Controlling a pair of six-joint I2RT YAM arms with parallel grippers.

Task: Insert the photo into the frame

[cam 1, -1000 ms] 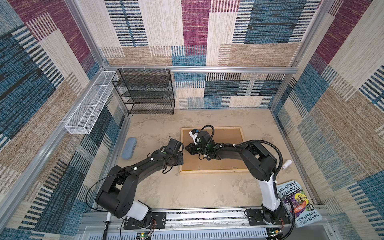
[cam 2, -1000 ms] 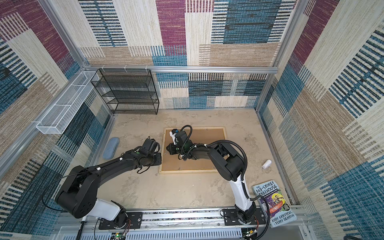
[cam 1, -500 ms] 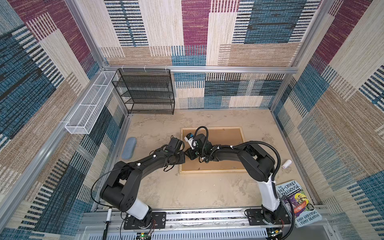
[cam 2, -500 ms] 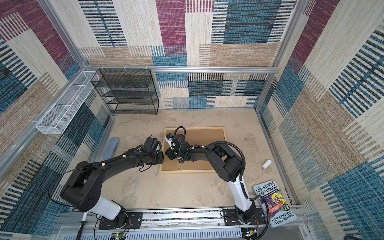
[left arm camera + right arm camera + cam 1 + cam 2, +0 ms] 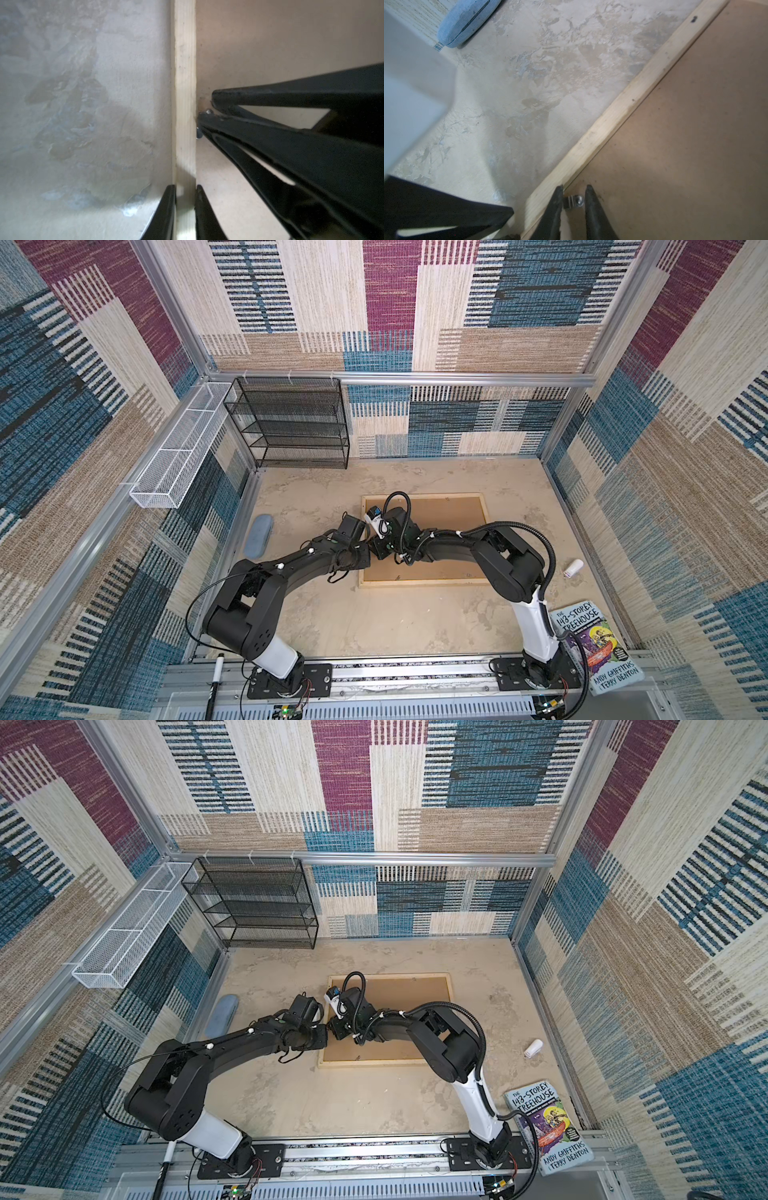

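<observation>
left gripper (image 5: pixel 184 188) clamps the frame (image 5: pixel 184 83) rail nearest the desk's (image 5: pixel 83 104) left edge, steadying it; right gripper (image 5: pixel 574 192) pinches the metal tab (image 5: pixel 574 202), likely to release the backing board (image 5: pixel 695 124).

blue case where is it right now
In both top views the blue case lies by the left wall, left of the frame and in front of the black mesh shelf.

Pale bare-wood frame (image 5: pixel 184 62) — matt, backing board (image 5: pixel 695 124) smooth brown fibreboard
</observation>
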